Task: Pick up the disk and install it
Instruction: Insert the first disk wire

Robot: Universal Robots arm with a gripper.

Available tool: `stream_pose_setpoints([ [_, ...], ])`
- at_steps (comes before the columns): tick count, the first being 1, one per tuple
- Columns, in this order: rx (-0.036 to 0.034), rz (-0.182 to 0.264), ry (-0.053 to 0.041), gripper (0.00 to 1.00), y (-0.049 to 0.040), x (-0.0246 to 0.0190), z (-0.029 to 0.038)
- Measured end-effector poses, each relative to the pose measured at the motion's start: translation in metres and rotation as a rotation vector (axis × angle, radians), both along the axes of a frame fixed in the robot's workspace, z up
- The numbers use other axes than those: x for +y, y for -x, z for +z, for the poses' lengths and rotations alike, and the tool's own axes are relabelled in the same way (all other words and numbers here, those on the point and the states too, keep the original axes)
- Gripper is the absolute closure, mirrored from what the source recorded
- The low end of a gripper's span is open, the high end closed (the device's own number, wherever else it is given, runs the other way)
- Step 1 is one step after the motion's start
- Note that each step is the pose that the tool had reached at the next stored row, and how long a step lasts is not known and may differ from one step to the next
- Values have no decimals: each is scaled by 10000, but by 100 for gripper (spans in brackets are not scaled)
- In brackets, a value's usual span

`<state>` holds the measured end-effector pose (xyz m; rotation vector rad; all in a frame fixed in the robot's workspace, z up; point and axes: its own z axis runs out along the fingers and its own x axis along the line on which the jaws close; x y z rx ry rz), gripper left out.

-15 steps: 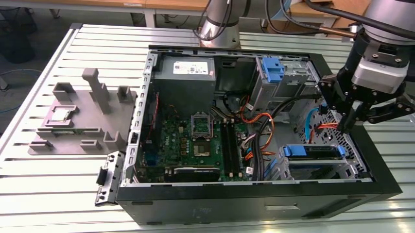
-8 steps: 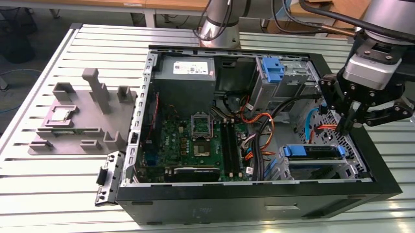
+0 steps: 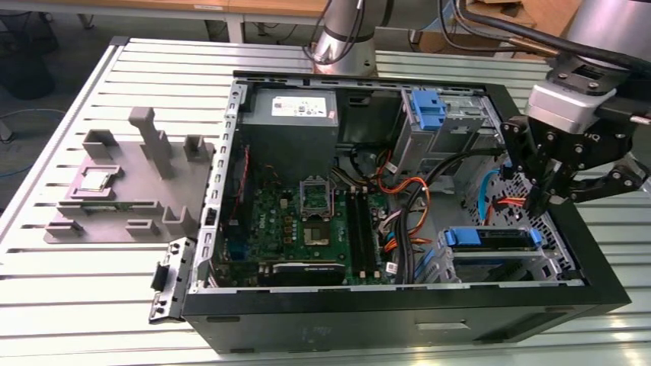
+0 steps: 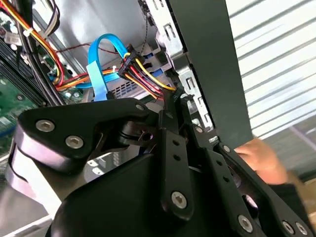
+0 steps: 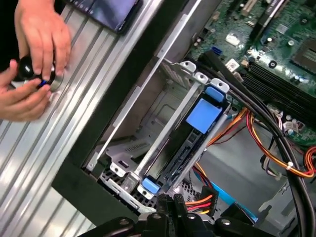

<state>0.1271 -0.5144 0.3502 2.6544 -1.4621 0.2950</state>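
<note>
Blue-railed disk (image 3: 490,239) sits in drive bay of computer case (image 3: 407,324), lower right; gripper (image 3: 544,200) above, fingers closed, holding a power cable.

blue-railed disk (image 5: 197,129), black tool (image 3: 542,200), green motherboard (image 3: 295,221)

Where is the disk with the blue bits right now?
The disk sits in the drive cage at the computer case's front corner, on the exterior view's right, below the robot's hand; the first wrist view shows it beside orange cables.
</note>
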Motion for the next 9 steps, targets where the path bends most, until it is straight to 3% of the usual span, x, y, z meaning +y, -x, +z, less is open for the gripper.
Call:
stream_pose_setpoints([
  [9, 0, -1605, 0, 83, 0, 1, -9],
])
